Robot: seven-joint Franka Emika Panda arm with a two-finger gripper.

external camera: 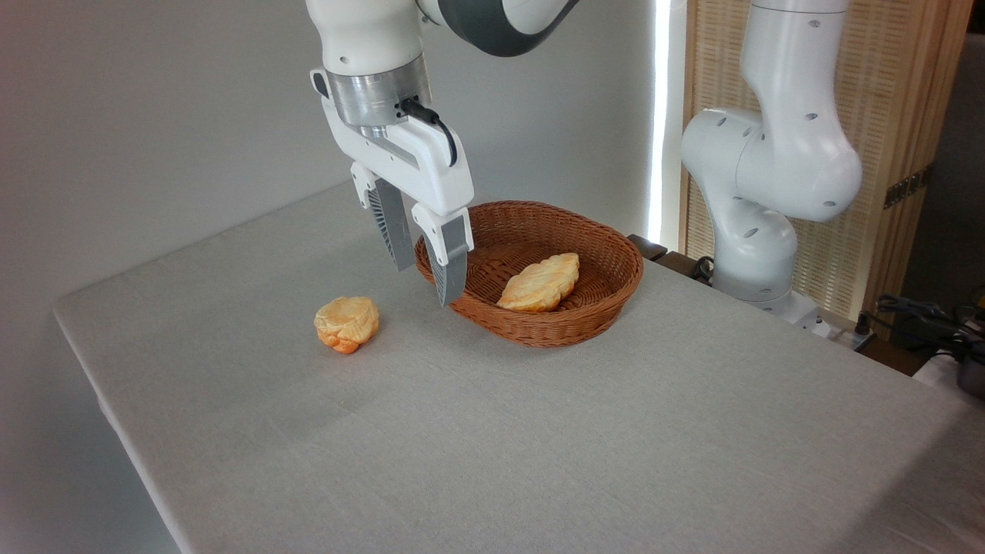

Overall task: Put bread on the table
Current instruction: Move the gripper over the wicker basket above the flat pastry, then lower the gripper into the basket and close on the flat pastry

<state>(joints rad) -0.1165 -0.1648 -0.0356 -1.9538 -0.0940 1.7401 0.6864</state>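
Note:
The bread point(540, 282), a long golden pastry with a ridged top, lies inside the brown wicker basket point(608, 308). My gripper point(425, 283) hangs open above the table point(539, 446), just left of the basket's left rim, fingers pointing down with nothing between them. One finger point(452, 265) overlaps the basket's rim in the picture. The bread sits to the right of the gripper, untouched.
A small round lumpy orange-yellow bun point(347, 323) rests on the grey cloth, left of the gripper. The arm's white base point(758, 192) stands at the back right, with cables point(923, 315) beside it. The table's left edge runs diagonally near the bun.

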